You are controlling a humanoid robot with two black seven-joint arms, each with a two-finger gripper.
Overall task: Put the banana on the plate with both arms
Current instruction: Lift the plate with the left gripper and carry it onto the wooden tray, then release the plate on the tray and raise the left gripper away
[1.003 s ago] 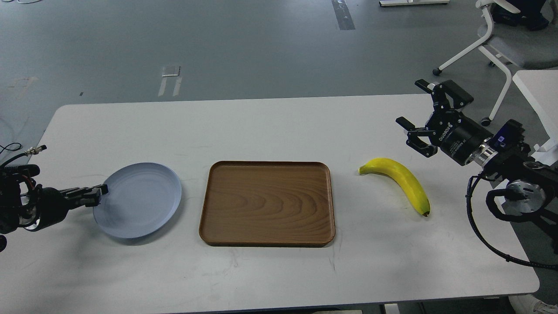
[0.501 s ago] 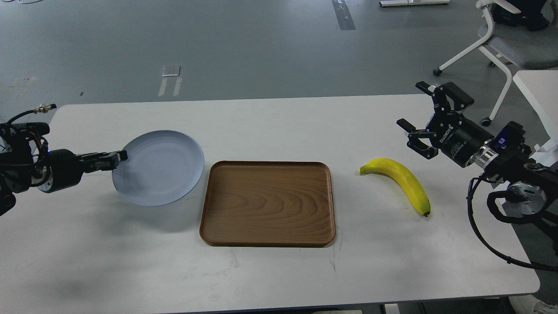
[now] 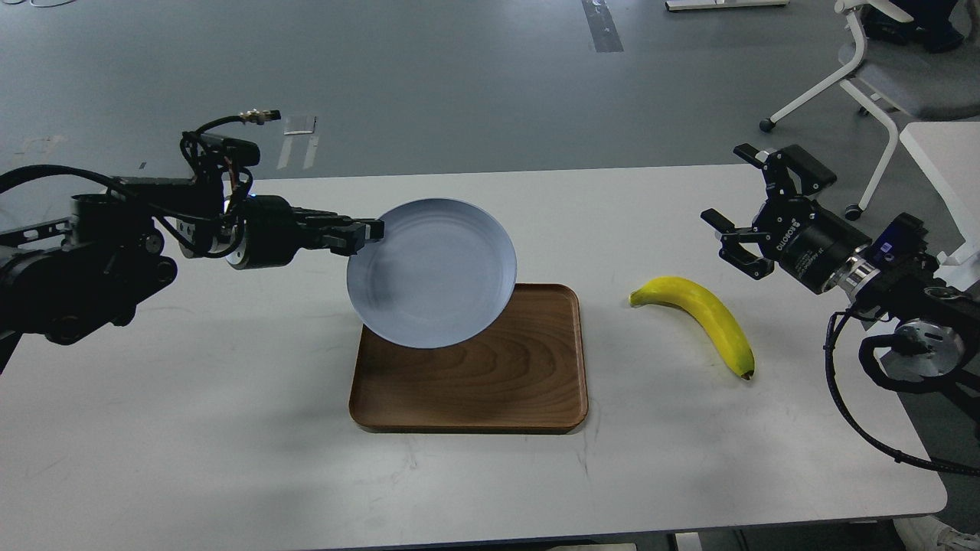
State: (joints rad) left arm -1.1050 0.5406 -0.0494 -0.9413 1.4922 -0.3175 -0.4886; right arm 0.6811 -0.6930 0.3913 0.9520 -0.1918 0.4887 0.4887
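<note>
While the left gripper point(image 3: 370, 232) has its jaws pinched on the left rim of the round pale blue-grey plate point(image 3: 431, 273), that plate is up in the air, tilted so its face shows, hanging over the back-left part of the rectangular brown wooden tray point(image 3: 478, 383). The plate hides the tray's far left corner from where I'm standing. The black left arm point(image 3: 115, 245) stretches in level from the left, cables looping off its wrist.

Over on the other side, the curved bright yellow banana point(image 3: 700, 317) just lies flat on the white counter point(image 3: 230, 444), right of the tray and not touching it, greenish stem toward the tray, dark tip nearer the front edge. The right gripper point(image 3: 746, 210) hovers above and behind the banana, clear of it, jaws spread wide with nothing between them. A white office chair point(image 3: 880, 69) sits on the grey floor behind.
</note>
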